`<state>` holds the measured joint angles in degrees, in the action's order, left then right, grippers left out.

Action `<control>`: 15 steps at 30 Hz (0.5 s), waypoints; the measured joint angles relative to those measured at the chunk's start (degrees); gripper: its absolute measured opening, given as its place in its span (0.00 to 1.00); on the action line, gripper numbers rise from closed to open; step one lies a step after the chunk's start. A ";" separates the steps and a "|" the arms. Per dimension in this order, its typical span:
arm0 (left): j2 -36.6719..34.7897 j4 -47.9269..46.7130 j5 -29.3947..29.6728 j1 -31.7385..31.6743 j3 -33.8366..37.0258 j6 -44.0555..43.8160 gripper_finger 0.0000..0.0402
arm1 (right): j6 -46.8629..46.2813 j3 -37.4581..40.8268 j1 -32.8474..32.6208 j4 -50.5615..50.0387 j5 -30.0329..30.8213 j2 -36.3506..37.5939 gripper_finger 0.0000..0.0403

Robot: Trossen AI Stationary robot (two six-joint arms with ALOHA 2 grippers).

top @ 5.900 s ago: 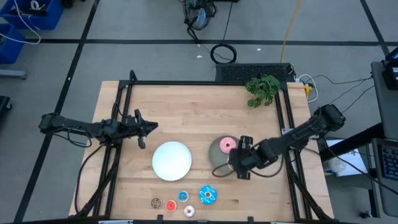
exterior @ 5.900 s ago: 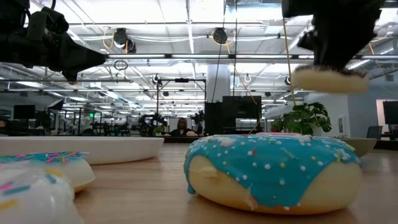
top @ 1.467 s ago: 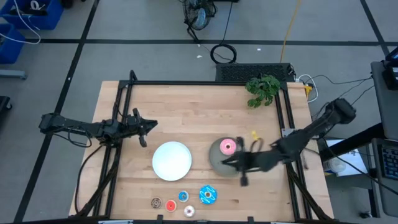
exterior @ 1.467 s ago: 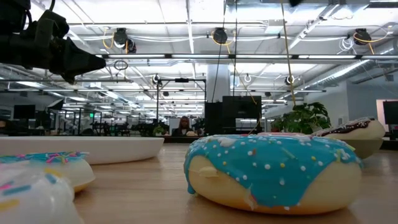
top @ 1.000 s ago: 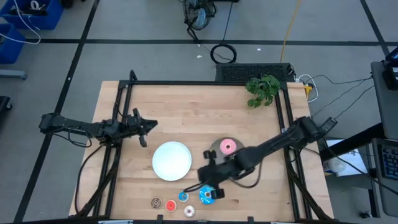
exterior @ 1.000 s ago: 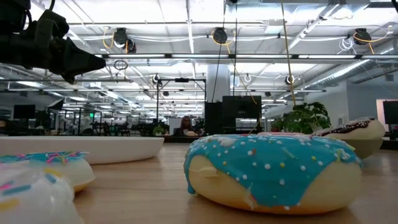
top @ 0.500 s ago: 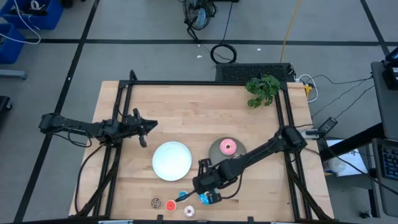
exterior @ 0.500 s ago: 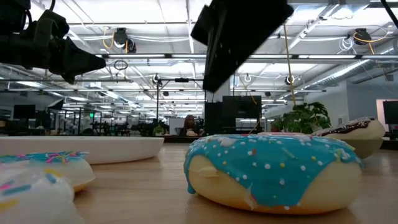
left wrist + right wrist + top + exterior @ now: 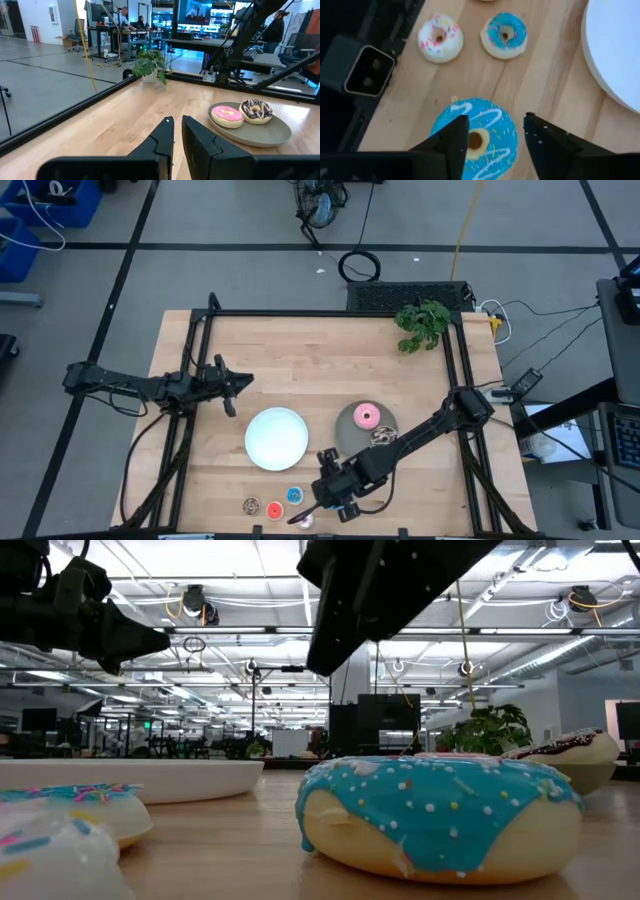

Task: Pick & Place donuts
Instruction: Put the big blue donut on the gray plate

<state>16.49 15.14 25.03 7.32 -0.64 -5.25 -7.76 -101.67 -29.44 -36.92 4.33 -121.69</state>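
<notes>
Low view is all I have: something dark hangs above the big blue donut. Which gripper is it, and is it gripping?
Observer: It is the right gripper. Its fingers stand open just above the blue-sprinkled donut, not closed on it.
Operator: I make out one dark-topped donut on the grey plate. Is anything else there?
Observer: Yes. The grey plate holds the pink donut right beside the dark brown-sprinkled donut.
Operator: And the other arm?
Observer: The left gripper waits over the table's left side, holding nothing.
</notes>
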 joint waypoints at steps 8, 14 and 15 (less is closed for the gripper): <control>0.00 -0.05 -0.02 0.00 0.01 0.08 0.10 | 2.85 3.96 0.10 5.09 0.06 0.02 0.52; 0.00 -0.39 -0.04 0.01 0.01 0.24 0.10 | -0.25 5.89 0.08 5.40 0.11 -0.02 0.51; 0.00 -0.38 -0.04 0.00 0.00 0.22 0.10 | -0.43 6.18 0.10 5.34 0.17 -0.02 0.51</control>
<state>16.49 14.76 24.99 7.32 -0.64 -5.03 -8.19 -95.49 -29.34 -31.58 4.49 -121.71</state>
